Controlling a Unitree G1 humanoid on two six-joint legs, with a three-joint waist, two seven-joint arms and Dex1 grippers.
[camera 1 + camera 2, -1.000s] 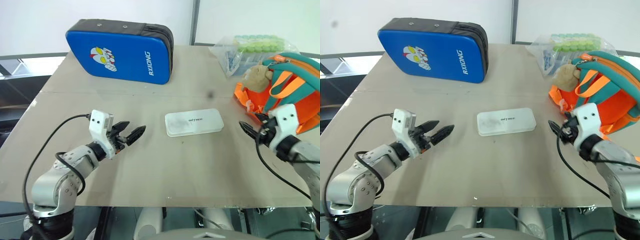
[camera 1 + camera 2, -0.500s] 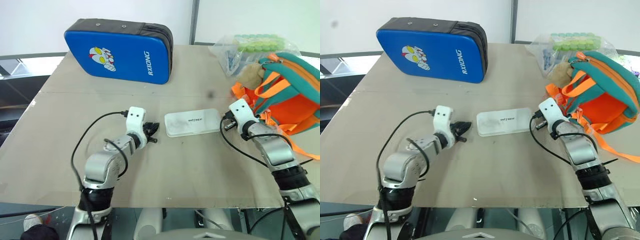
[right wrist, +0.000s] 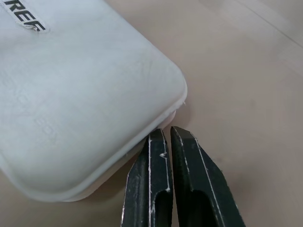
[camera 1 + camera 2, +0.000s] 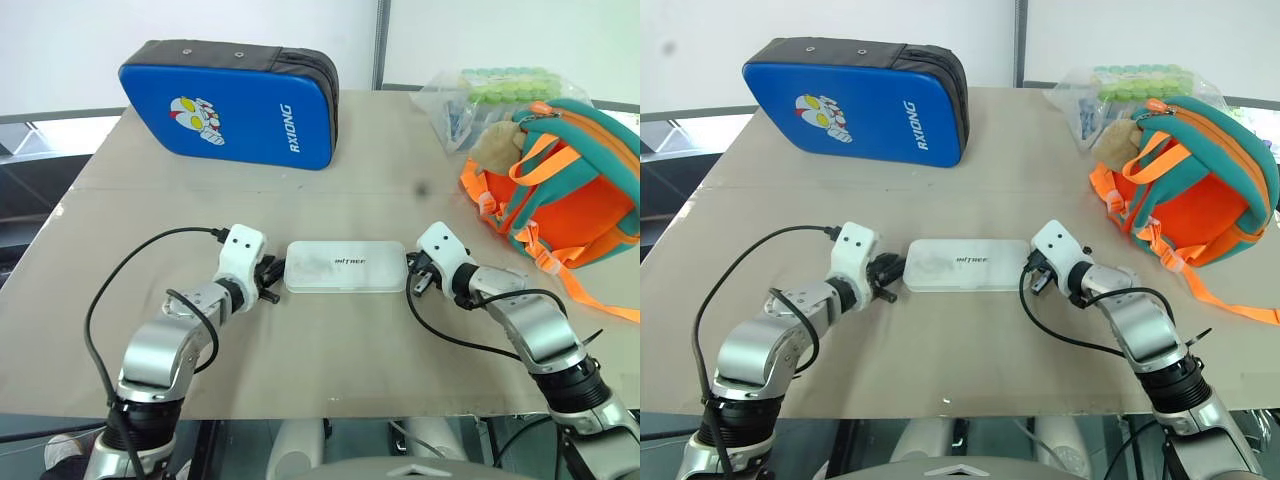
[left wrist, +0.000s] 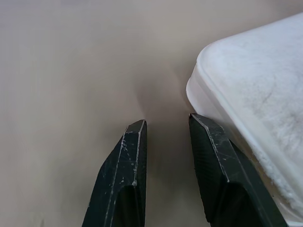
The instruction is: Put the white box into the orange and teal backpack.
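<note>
White box [image 4: 346, 267]: you are seeing it lying flat near the middle of the desk [image 4: 330, 360], lettering facing up, sitting between your two end effectors.

Left end effector [image 4: 270, 279]: it is pressing against the box's left end, fingers [image 5: 128, 156] standing slightly apart with nothing between them, one fingertip touching the box's side.

Right end effector [image 4: 415, 283]: it is meeting the box's right end, fingers [image 3: 156, 156] closed together, gripping nothing.

Orange and teal backpack [image 4: 570, 195]: it is resting at the desk's right side, well apart from the box, a tan plush charm [image 4: 497, 145] hanging on it.

Blue padded case [image 4: 230, 100]: it is lying at the far left.

Clear bag of green items [image 4: 490, 90]: it is lying behind the backpack.
</note>
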